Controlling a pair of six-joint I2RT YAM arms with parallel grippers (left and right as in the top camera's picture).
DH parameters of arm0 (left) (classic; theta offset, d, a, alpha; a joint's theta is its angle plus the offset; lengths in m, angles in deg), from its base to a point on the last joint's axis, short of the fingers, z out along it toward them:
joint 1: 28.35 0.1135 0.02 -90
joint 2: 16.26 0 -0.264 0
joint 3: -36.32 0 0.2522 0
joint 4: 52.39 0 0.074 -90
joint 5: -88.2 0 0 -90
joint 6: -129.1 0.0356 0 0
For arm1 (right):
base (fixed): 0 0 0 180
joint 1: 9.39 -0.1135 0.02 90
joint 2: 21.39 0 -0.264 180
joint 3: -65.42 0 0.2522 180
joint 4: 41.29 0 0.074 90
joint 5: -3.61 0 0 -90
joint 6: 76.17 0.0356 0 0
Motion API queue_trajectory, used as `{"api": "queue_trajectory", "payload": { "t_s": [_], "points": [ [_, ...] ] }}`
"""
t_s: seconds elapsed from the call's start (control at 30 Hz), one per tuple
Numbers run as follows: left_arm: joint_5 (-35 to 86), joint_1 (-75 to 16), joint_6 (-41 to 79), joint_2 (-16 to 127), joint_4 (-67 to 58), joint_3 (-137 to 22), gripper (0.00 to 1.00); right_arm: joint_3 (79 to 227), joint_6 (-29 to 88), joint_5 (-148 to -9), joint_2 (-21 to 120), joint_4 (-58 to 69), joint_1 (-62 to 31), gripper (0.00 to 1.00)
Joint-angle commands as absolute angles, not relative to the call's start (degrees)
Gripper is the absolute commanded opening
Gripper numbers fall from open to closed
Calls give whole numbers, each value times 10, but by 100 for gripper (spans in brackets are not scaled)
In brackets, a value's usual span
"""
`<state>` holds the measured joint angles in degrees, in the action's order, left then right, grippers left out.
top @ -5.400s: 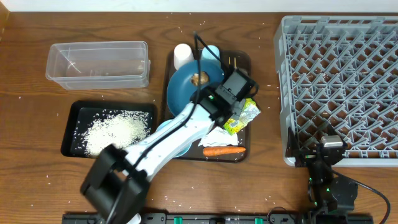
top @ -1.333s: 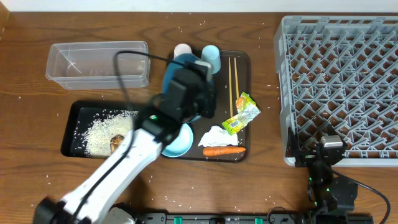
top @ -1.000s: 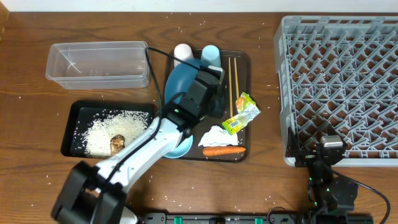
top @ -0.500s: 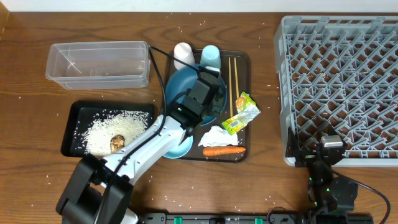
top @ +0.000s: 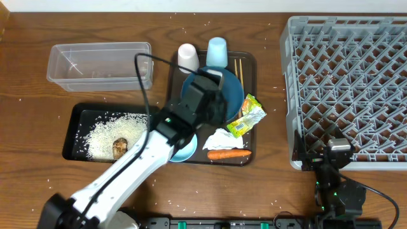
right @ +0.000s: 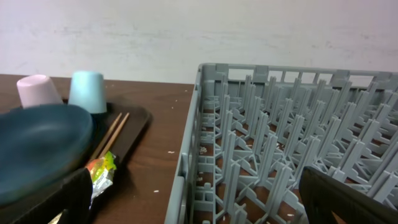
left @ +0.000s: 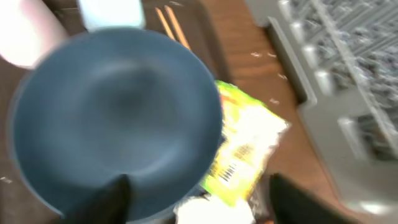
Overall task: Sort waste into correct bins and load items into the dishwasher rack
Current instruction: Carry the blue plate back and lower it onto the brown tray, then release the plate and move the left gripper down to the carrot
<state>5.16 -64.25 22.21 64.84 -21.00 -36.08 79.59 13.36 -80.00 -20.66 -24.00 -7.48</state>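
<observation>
since the dark blue plate [top: 230, 95] shows no food on it and the left tool [left: 196, 198] hangs right over it, the step in hand looks to be carrying that plate to the dishwasher rack [top: 350, 83]. the plate is on the brown serving tray [top: 249, 63], its right rim covering most of the chopsticks [top: 239, 62] and just beside the foil wrapper [top: 247, 118]. it is resting there, not raised.

the left wrist view is blurred. the fingers [left: 107, 200] show as two dark shapes set apart with the plate's near rim between them, and i cannot tell whether they pinch it or only straddle it.

the grip should be made sure first, with a deep bite on the rim, because a wide smooth plate held by one edge will want to swing. a straight rise would keep it from dragging the chopsticks or wrapper, or from knocking the white cup [top: 187, 56] and light blue cup [top: 217, 51] standing just behind. it then has to cross the bare desk [top: 273, 38] high enough to clear the rack's wall.

over the rack the plate is best turned on edge, lowered between two rows of pegs, and released only once it leans there. the right tool [top: 338, 152], fingers spread wide and holding nothing, sits at the rack's near left corner, so a slot away from it is safer.
</observation>
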Motion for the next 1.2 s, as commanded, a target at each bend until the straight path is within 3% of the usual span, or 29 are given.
{"api": "queue_trajectory", "payload": {
  "t_s": [0.0, 0.03, 0.23, 0.37, 0.63, 0.93, 1.17],
  "points": [
    [161, -643, 220, 628, -185, -366, 88, 795, 133, -801, -208, -238, -83, 99],
    [199, -643, 220, 625, -177, -366, 98, 795, 133, -801, -208, -238, -83, 99],
    [338, -648, 206, 628, -158, -365, 99, 795, 133, -801, -208, -238, -83, 99],
    [292, -659, 105, 629, -122, -365, 99, 795, 133, -801, -208, -238, -83, 99],
    [49, -714, -238, 632, 4, -365, 99, 795, 133, -801, -208, -238, -83, 99],
    [-2, -796, -464, 668, -6, -365, 100, 795, 133, -801, -208, -238, -83, 99],
    [1, -800, -573, 725, -24, -365, 100, 795, 133, -801, -208, -238, -83, 99]
  ]
}}
